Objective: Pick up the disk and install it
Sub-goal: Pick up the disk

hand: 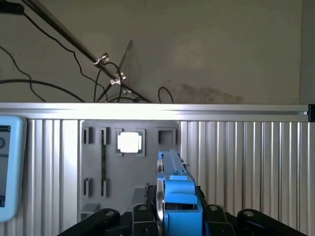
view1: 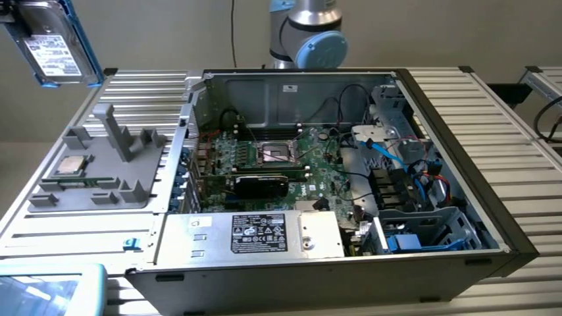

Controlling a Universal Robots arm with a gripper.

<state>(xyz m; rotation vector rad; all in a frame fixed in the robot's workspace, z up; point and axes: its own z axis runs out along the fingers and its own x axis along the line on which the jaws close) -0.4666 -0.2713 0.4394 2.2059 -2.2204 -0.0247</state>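
Gripper (hand: 178, 214) is pinching the disk (view1: 54, 45) by its blue carrier, high over the grey tray (view1: 83, 196). I'd carry it slow and square toward the case (view1: 263, 89).

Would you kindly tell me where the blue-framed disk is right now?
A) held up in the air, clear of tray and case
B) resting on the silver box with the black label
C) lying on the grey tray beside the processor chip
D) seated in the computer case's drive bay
A: the disk hangs in mid-air at the exterior view's upper left, and the wrist view shows it clamped in the pincer.
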